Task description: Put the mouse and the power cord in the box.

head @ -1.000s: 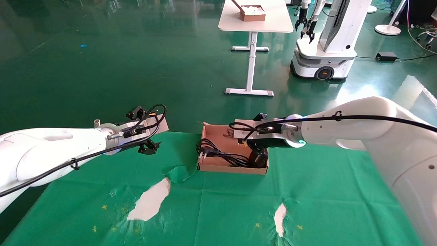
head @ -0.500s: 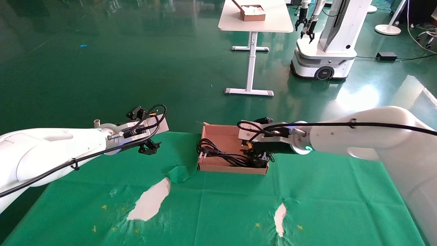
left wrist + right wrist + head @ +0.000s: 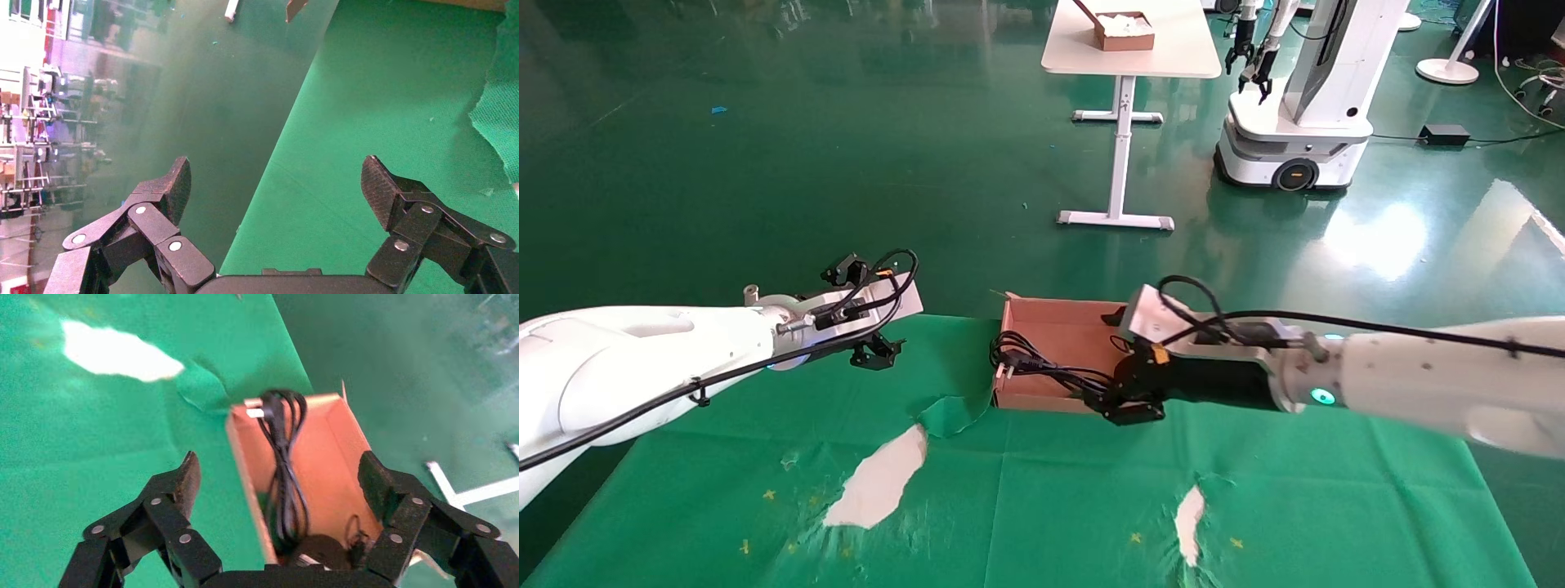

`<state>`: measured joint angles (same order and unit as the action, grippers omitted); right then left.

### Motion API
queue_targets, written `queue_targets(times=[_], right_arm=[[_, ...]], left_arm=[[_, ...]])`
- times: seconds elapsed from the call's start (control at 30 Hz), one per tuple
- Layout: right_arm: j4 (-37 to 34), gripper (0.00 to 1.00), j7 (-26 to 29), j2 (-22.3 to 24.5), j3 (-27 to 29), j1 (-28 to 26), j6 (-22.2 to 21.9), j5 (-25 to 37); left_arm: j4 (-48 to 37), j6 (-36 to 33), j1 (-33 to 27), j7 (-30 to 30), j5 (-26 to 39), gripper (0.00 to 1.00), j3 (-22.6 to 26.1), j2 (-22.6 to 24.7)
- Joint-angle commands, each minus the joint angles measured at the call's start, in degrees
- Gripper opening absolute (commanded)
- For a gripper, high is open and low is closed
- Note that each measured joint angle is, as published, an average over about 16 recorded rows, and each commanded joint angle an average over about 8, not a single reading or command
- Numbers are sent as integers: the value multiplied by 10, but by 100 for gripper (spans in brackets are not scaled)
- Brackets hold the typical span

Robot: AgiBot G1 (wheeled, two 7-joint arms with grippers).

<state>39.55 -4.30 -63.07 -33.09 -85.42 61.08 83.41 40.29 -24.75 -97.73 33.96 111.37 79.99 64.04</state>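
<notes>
The brown cardboard box (image 3: 1065, 339) sits on the green cloth near the table's far edge. In it the looped power cord (image 3: 1042, 373) lies lengthwise, its plug at the left end. In the right wrist view the cord (image 3: 283, 478) runs along the box (image 3: 333, 453), and the black mouse (image 3: 318, 551) rests at the box's right end with its thin wire beside it. My right gripper (image 3: 1128, 406) (image 3: 278, 464) hangs open and empty over the box's near right corner. It hides the mouse in the head view. My left gripper (image 3: 875, 353) (image 3: 276, 166) is open at the table's far left edge.
The cloth has a raised fold (image 3: 948, 412) just left of the box and two white tears (image 3: 878, 478) (image 3: 1189, 513) nearer me. Beyond the table stand a white desk with a smaller brown box (image 3: 1124, 31) and another robot (image 3: 1295, 106).
My right gripper has drawn back out of the box's right end toward me and stands open and empty. The left arm has not moved.
</notes>
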Motion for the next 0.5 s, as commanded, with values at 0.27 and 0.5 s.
queue_targets(times=[0.27, 0.5], right_arm=[[79, 100, 35, 65, 40, 56, 57, -97], [141, 100, 62, 116, 71, 99, 102, -172]], left_arm=[[14, -25, 15, -9, -28, 100, -26, -12], [52, -94, 56, -35, -107, 100, -99, -45]])
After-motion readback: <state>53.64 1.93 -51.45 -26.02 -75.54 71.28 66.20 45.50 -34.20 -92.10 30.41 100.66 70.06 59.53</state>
